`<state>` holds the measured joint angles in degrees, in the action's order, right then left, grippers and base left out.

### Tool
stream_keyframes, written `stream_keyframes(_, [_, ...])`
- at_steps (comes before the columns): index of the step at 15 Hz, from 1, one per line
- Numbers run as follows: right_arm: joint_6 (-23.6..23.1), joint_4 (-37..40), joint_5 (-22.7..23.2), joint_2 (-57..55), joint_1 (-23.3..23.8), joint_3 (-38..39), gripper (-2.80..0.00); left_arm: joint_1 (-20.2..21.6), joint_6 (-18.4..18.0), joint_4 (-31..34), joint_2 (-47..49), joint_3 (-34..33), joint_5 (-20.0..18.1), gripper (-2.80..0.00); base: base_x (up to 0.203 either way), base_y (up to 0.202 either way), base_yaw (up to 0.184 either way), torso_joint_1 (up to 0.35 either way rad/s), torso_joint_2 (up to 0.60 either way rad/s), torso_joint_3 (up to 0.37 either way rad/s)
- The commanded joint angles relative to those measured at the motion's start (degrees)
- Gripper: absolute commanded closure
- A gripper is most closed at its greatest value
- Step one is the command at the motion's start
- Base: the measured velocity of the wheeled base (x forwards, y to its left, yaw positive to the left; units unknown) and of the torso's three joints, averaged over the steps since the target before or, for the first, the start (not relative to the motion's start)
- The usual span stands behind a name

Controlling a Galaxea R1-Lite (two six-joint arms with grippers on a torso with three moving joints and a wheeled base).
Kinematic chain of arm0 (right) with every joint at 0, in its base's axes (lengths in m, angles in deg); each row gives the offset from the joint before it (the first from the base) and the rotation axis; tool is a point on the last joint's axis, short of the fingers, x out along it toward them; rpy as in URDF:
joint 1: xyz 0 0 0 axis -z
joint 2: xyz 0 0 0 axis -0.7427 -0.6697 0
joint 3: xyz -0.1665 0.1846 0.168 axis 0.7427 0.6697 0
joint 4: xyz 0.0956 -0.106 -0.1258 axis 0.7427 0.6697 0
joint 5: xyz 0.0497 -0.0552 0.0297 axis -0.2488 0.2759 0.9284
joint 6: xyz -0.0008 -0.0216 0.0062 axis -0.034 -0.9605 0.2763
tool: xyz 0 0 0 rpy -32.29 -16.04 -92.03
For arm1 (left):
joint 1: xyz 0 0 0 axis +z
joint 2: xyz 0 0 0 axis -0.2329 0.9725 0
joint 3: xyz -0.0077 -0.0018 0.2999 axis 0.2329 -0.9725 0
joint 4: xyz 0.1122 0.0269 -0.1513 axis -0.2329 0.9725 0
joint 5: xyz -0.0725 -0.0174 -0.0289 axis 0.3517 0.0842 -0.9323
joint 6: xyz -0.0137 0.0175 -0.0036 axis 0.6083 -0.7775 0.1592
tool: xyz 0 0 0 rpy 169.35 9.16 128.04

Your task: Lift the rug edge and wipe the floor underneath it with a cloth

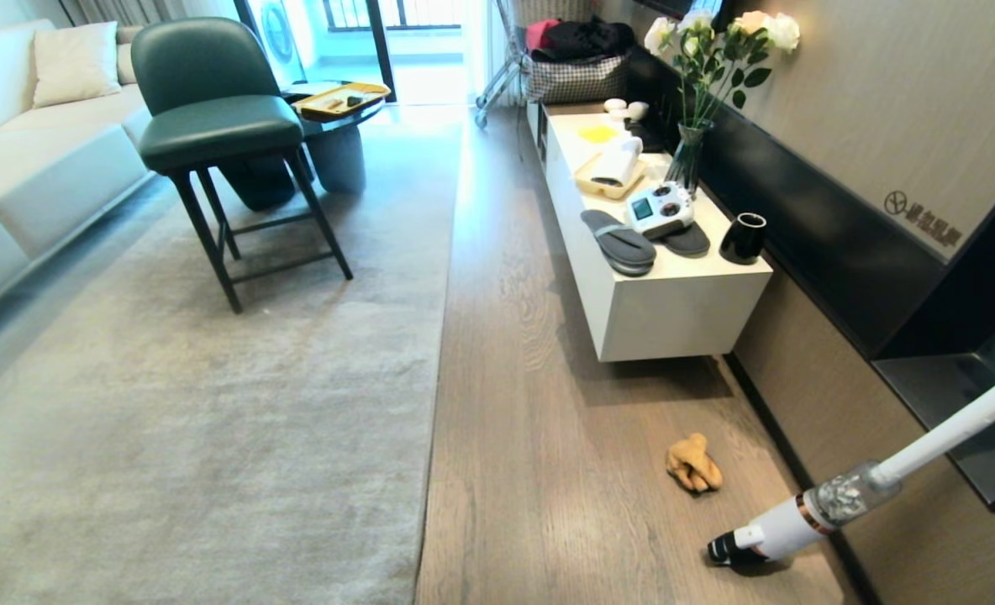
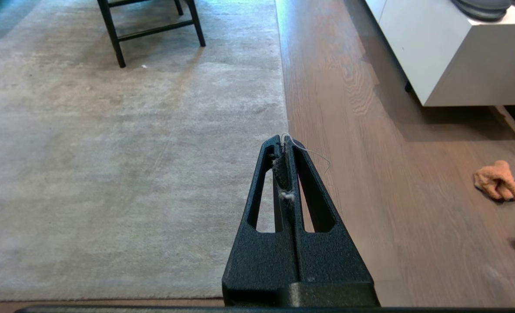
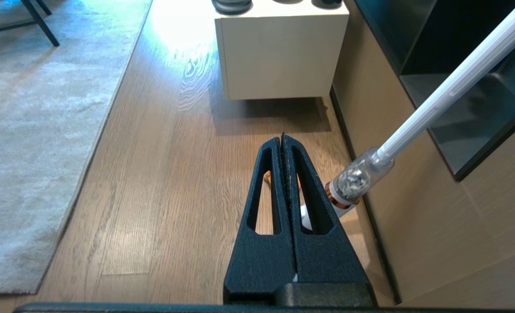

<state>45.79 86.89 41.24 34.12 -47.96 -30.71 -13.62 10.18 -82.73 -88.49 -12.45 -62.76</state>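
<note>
The head camera looked forward and down from high over the rug edge (image 1: 440,336) and floor (image 1: 548,470). Both wrist cameras faced likewise from lower, sharing that border strip.

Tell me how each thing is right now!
rug: flat on the floor, edge not lifted.
cloth: crumpled on the floor, untouched.
left gripper: fingers shut, empty, above the rug edge.
right gripper: fingers shut, empty.
vacuum: leaning by the wall.
slippers: lying on the cabinet.

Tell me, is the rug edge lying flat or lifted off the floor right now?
Flat. The rug edge lies straight along the floor with no fold or backing showing.
</note>
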Motion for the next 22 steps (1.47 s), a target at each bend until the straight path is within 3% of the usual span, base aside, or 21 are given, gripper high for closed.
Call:
stream_keyframes(1, [-0.02, 0.02, -0.04, -0.07, 0.00, 0.00, 0.00, -0.02, 0.04, -0.02, 0.00, 0.00, 0.03, 0.00, 0.000, 0.000, 0.000, 0.007, -0.43, -0.417])
stream_keyframes(11, [-0.28, 0.02, 0.00, -0.07, 0.00, 0.00, 0.00, -0.02, 0.04, -0.02, 0.00, 0.00, 0.03, 0.00, 0.000, 0.000, 0.000, 0.074, -0.46, -0.381])
stream_keyframes(22, [-0.37, 0.02, -0.08, -0.07, 0.00, 0.00, 0.00, -0.02, 0.04, -0.02, 0.00, 0.00, 0.03, 0.00, 0.000, 0.000, 0.000, 0.178, -0.53, -0.352])
